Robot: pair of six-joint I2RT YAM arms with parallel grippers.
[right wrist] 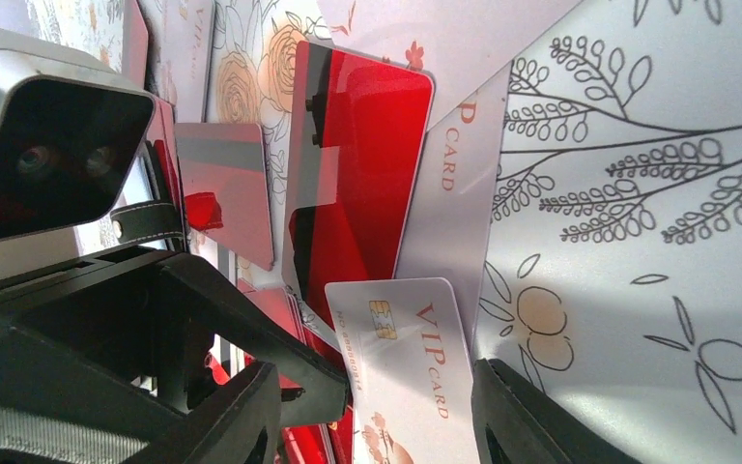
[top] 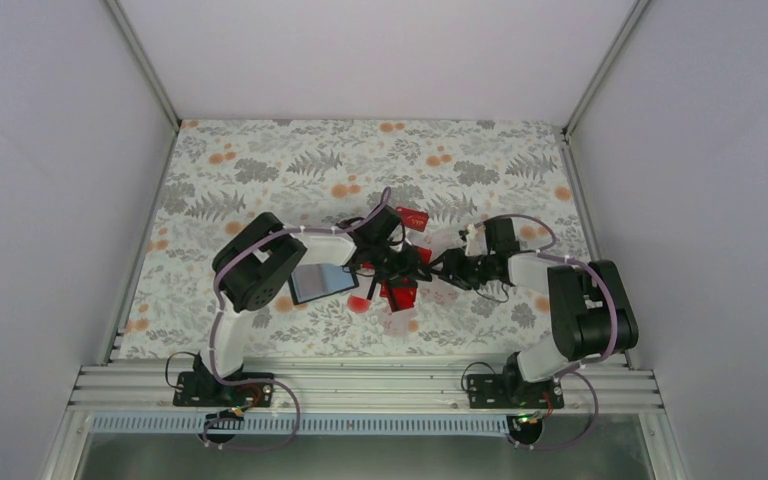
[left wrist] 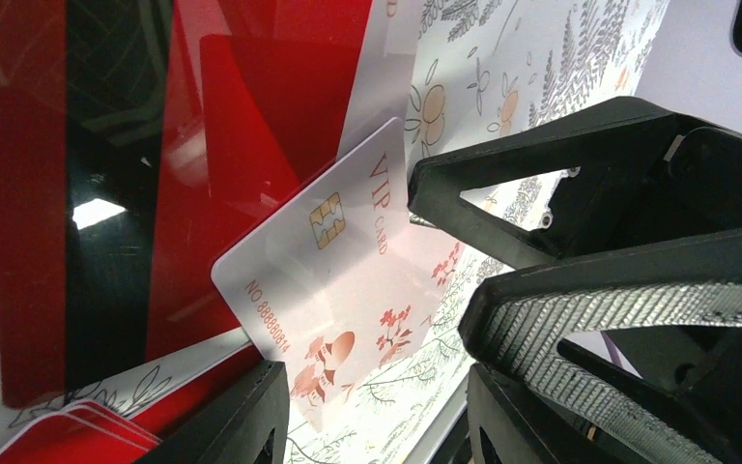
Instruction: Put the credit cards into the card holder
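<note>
Floral worktop (top: 260, 160) holds red credit cards (top: 398, 295) heaped centrally, card holder (top: 322, 282) beside them; left fingers (left wrist: 242, 420) and right fingers (right wrist: 527, 425) half-spread about a white VIP card (right wrist: 411, 372), grip unclear; likely thin, stiff, slick; pinch an edge.

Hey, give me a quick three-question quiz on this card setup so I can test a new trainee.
1. True or false: one red card lies apart from the pile of red cards.
2. Pick one. The white card with the gold chip, seen in both wrist views, reads: A) VIP CARD, B) GIFT CARD, C) ID CARD.
3. In the top view, on which arm's side of the pile does the card holder lie?

Key: 1 true; 2 A; 3 the left arm's side.
</note>
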